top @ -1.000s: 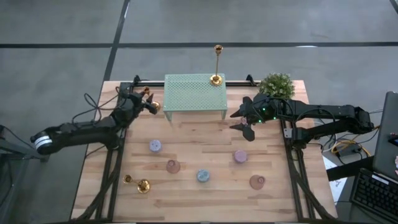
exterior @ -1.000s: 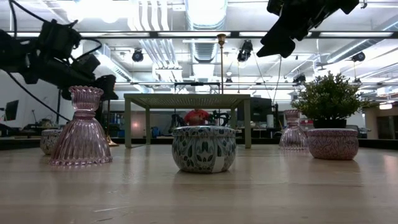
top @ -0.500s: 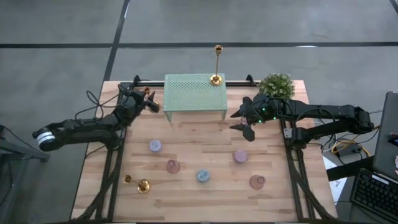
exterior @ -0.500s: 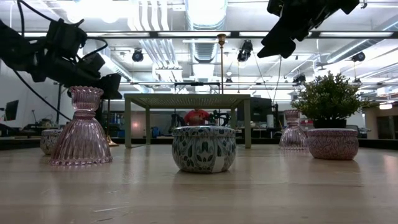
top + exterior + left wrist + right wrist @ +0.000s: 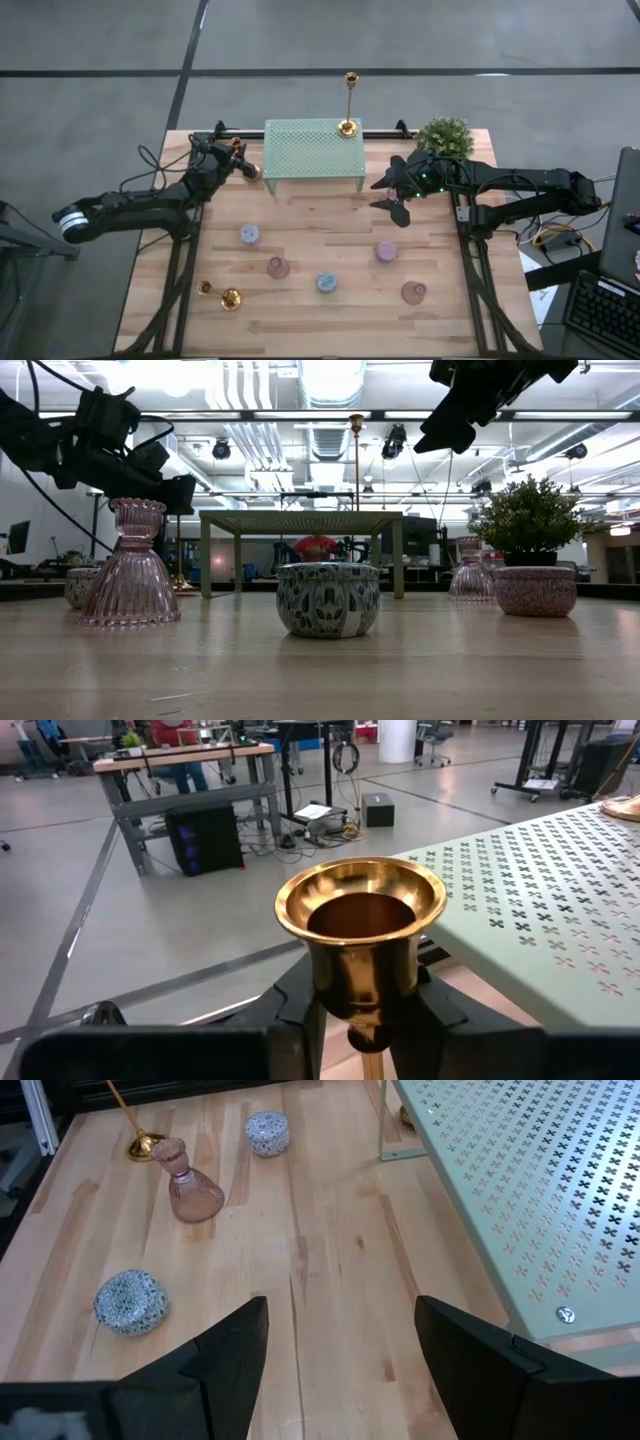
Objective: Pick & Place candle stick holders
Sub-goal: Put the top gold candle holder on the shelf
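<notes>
One candlestick (image 5: 349,103) already stands upright on the green perforated stand (image 5: 310,150), at its 1 o'clock corner, so I judge this part as done. A second candlestick (image 5: 361,932) is between the fingers of the left gripper (image 5: 237,168), near the stand's 9 o'clock end. The left wrist view shows its gold cup between the two dark fingers, with the stem going down where they meet; the jaws stand narrow and appear to press on the stem just under the cup. I think this is the moment of taking it, and carrying it to its place is still to do. The third candlestick (image 5: 222,295) lies on its side on the table (image 5: 330,320) at about 7 o'clock from the table's centre, not touched yet.

The right gripper (image 5: 399,209) waits above the table, at 4 o'clock from the stand, with its jaws wide apart and nothing between them.

The high view gives the whole layout, but there the held candlestick is only a small gold spot. Only the left wrist view shows the grip itself. The right wrist view shows the lying candlestick (image 5: 138,1134) beside a pink glass holder (image 5: 189,1184), and also a patterned jar (image 5: 131,1302). The low view shows the first candlestick (image 5: 355,465) rising over the stand (image 5: 302,517), but the pink glass (image 5: 132,566) hides much of the left side.
</notes>
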